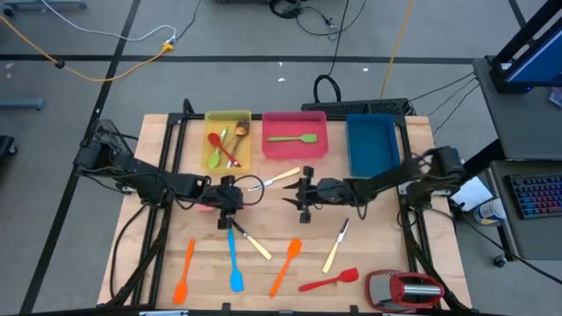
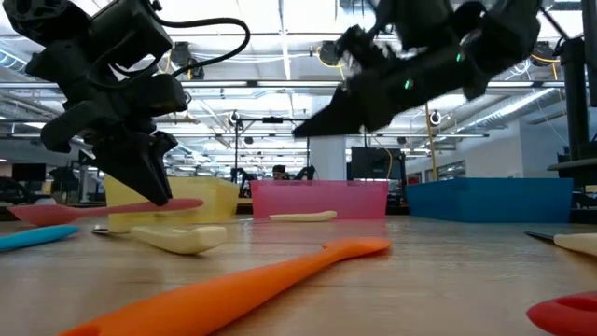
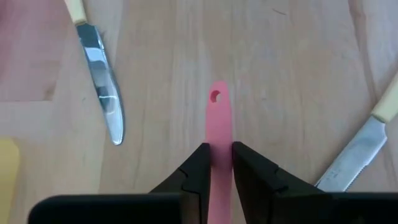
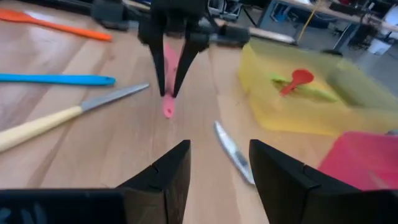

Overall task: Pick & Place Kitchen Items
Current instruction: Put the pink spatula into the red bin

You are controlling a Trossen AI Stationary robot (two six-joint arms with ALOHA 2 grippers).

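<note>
My left end effector point(image 3: 216, 168) pinches the pink spatula point(image 3: 217, 118) by its handle just above the bench point(image 1: 369, 254), near the yellow tray point(image 1: 211, 162), probably to carry it to a tray, while my right end effector point(image 4: 217, 168) hangs spread nearby.

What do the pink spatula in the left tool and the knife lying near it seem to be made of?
Pink spatula: probably silicone or soft plastic; uniform matte pink, rounded end with a hang hole. The left tool is closed on its handle.
Knife: blade looks like polished steel, since it shines and reflects light; the cream handle seems plastic, though only its end shows.
</note>
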